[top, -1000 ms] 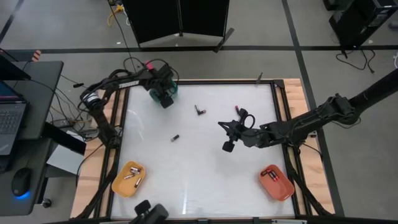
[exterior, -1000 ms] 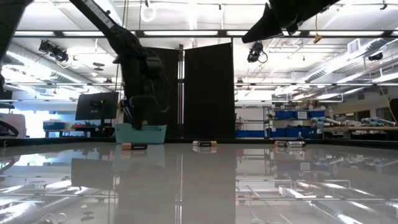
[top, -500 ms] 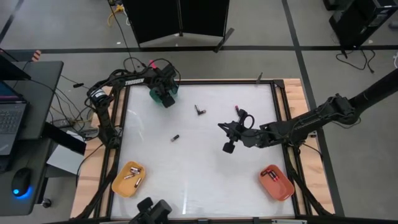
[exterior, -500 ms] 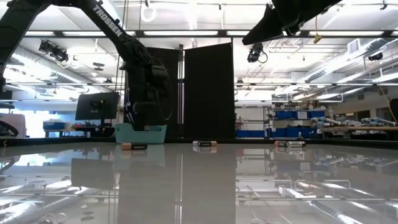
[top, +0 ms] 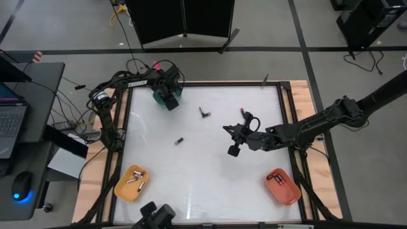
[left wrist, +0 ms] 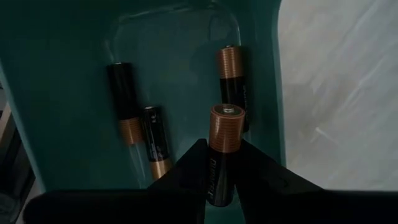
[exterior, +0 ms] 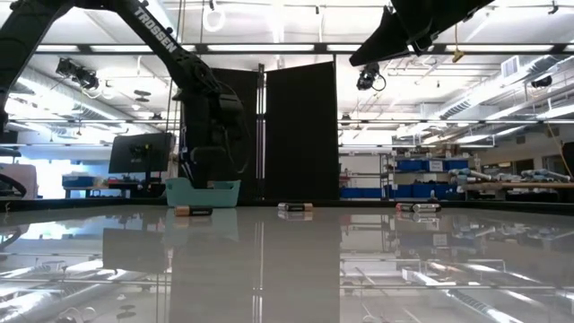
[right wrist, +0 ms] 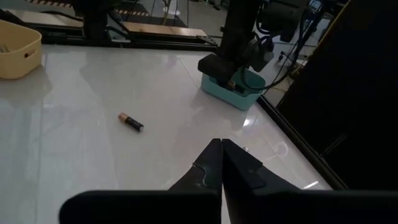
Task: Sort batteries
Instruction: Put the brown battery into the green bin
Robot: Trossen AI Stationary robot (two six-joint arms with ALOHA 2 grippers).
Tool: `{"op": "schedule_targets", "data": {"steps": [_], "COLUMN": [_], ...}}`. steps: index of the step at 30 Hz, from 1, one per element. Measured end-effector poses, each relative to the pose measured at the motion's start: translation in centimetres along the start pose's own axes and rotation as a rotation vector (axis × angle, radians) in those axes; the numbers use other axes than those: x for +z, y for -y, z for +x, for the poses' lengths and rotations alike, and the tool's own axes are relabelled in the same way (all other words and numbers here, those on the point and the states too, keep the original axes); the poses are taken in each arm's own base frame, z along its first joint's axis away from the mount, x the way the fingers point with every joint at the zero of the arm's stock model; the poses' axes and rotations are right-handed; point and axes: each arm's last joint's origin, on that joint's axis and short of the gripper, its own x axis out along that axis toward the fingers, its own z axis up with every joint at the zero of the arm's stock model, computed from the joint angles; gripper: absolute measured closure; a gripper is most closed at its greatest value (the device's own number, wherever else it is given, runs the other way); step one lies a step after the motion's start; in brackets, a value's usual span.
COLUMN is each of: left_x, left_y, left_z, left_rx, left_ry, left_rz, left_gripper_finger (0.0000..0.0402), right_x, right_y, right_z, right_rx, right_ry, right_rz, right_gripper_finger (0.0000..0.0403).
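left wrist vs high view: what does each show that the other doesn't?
Left wrist only: the left hand holds a battery upright between its fingers over the teal bin, with three batteries lying inside.
High only: the right hand shut above mid-table, four loose batteries on the table, and the yellow bin and orange bin at the near corners.
Both: the teal bin and the white tabletop beside it.

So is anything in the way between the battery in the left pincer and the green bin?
Nothing visible. The left pincer holds a copper-topped black battery right over the teal plastic bin, where three similar batteries already lie.
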Motion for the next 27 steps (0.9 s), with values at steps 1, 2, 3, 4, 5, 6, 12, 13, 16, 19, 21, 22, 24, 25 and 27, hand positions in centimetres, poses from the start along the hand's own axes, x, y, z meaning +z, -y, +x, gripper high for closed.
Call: {"op": "schedule_targets", "data": {"steps": [1, 2, 3, 4, 5, 6, 12, 13, 16, 19, 21, 22, 24, 25, 27], "left_x": [0.0, 0.2, 0.3, 0.5, 0.7, 0.8, 0.6, 0.6, 0.6, 0.7, 0.7, 0.7, 0.7, 0.7, 0.8], "left_y": [0.0, 0.0, -0.1, -0.1, -0.2, -0.3, -1.2, -1.2, -1.3, -1.3, -1.3, -1.3, -1.3, -1.3, -1.3], "left_z": [0.0, 0.0, 0.0, 0.0, 0.0, 0.0, 0.2, 0.5, 1.3, 2.2, 2.5, 2.5, 2.6, 2.6, 2.4], "left_rx": [0.001, 0.005, 0.011, 0.017, 0.021, 0.025, 0.031, 0.029, 0.025, 0.021, 0.024, 0.028, 0.039, 0.041, 0.043], "left_ry": [0.005, 0.016, 0.033, 0.054, 0.073, 0.087, 0.078, 0.067, 0.047, 0.031, 0.022, 0.02, 0.019, 0.02, 0.018], "left_rz": [0.0, -0.001, -0.002, -0.003, -0.006, -0.008, -0.049, -0.052, -0.055, -0.055, -0.057, -0.06, -0.065, -0.066, -0.068], "left_gripper_finger": [0.0328, 0.0329, 0.0331, 0.0334, 0.0339, 0.0343, 0.0345, 0.0345, 0.0345, 0.0345, 0.0345, 0.0345, 0.0344, 0.0339, 0.0323], "right_x": [0.0, 0.0, 0.0, 0.0, 0.0, 0.0, 0.0, 0.0, 0.0, 0.0, 0.0, 0.0, 0.0, 0.0, 0.0], "right_y": [0.0, 0.0, 0.0, 0.0, 0.0, 0.0, 0.0, 0.0, 0.1, 0.4, 0.5, 0.6, 0.7, 0.8, 0.8], "right_z": [0.0, 0.0, 0.0, 0.0, 0.0, 0.0, 0.0, 0.0, 0.1, 0.4, 0.5, 0.6, 0.7, 0.7, 0.7], "right_rx": [0.0, 0.0, 0.0, 0.0, 0.0, 0.0, 0.0, 0.0, -0.006, -0.016, -0.017, -0.014, -0.008, -0.008, -0.009], "right_ry": [0.0, 0.0, 0.0, 0.0, -0.001, -0.001, 0.0, -0.001, -0.002, -0.006, -0.008, -0.01, -0.013, -0.014, -0.015], "right_rz": [0.0, -0.001, -0.001, -0.001, -0.002, -0.002, -0.006, -0.01, -0.009, -0.006, -0.002, -0.001, -0.001, -0.002, -0.002], "right_gripper_finger": [0.039, 0.039, 0.0391, 0.0392, 0.0393, 0.0394, 0.0394, 0.0394, 0.0394, 0.0394, 0.0394, 0.0394, 0.0394, 0.0394, 0.0394]}}
